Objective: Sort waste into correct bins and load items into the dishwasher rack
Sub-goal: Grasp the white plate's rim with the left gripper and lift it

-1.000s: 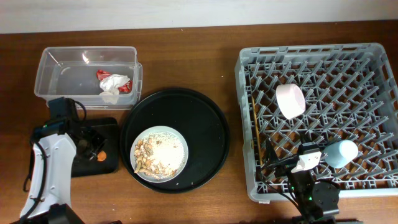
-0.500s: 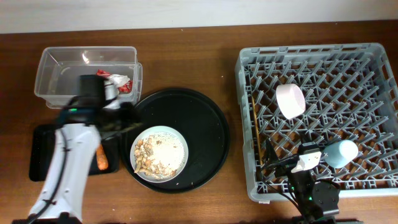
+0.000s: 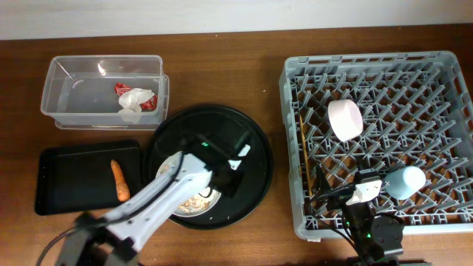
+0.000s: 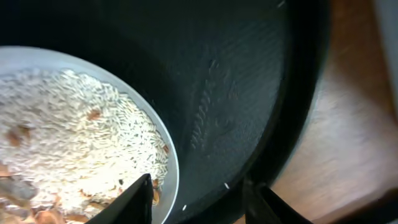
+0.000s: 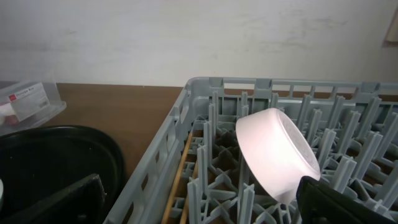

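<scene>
A grey-white plate heaped with rice-like scraps sits in the round black tray. My left gripper hovers over the plate's right rim, open, one finger above the rice and the other above the tray. The carrot lies in the shallow black tray. Red-and-white wrappers lie in the clear tub. The grey rack holds the white bowl, light-blue cup and chopsticks. My right gripper stands wide open and empty near the rack's front, below the bowl.
The round black tray's rim borders bare wooden table between it and the rack. The rack wall and chopsticks lie just ahead of my right gripper. The clear tub's corner shows at the far left.
My left arm swung right from the shallow black tray, leaving the carrot there, and now reaches over the plate in the round tray. The right arm has not moved.
</scene>
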Robot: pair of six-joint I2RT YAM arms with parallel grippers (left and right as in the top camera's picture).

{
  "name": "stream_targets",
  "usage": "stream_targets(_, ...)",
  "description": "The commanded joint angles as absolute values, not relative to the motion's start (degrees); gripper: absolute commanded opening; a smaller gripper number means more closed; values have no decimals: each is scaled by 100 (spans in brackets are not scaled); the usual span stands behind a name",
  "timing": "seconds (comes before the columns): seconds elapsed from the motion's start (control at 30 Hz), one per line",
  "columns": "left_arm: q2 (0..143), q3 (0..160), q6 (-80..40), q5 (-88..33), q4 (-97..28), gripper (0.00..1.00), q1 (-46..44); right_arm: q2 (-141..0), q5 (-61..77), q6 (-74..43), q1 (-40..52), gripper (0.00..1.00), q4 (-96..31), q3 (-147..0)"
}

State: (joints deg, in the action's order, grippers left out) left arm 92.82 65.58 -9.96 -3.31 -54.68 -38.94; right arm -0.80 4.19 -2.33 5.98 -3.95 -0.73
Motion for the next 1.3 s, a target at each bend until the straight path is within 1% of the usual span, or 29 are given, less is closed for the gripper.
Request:
stream_targets(0.0,9810,6539,-1238,40,-5489,35,-3959,-36,449,-193,558,98,-403,-32)
stream_targets(0.03,9946,6539,-1411,250,-5494,32,-3959,-36,449,-193,558,98,-403,-32)
stream_targets(0.1,10103,6539,-1538,412,-5463,31,-3959,-36,449,-193,558,98,-403,-32)
stream_targets(0.13,10145,6539,-1538,392,-5446,30,-3962,-36,449,-193,558,98,-403,-32)
stream_targets(0.23,10285,6530,-1533,259,-5428,25,-4003,-36,449,-193,558,98,-403,-32)
stream_targets(0.33,10473,6407,-1490,257,-5332,14,-4145,-36,449,-193,558,98,-403,-32)
stream_targets(0.63,10650,6228,-1494,440,-5002,16,-4272,-36,449,-193,558,98,-403,-32)
stream_targets(0.67,10650,6228,-1494,567,-4963,12,-4272,-36,449,-193,558,98,-403,-32)
stream_targets(0.7,10650,6230,-1494,602,-4943,0,-4272,-36,449,-193,558,98,-403,-32)
stream_targets(0.83,10621,6464,-1496,766,-5059,0,-4270,-36,449,-193,558,98,-403,-32)
stream_targets(1.0,10403,7118,-1494,1380,-5502,0,-4272,-36,449,-193,558,98,-403,-32)
stream_targets(1.17,10278,7710,-1496,1667,-5935,0,-4265,-36,449,-193,558,98,-403,-32)
stream_targets(1.27,9981,7846,-1500,1826,-6121,0,-4117,-36,449,-193,558,98,-403,-32)
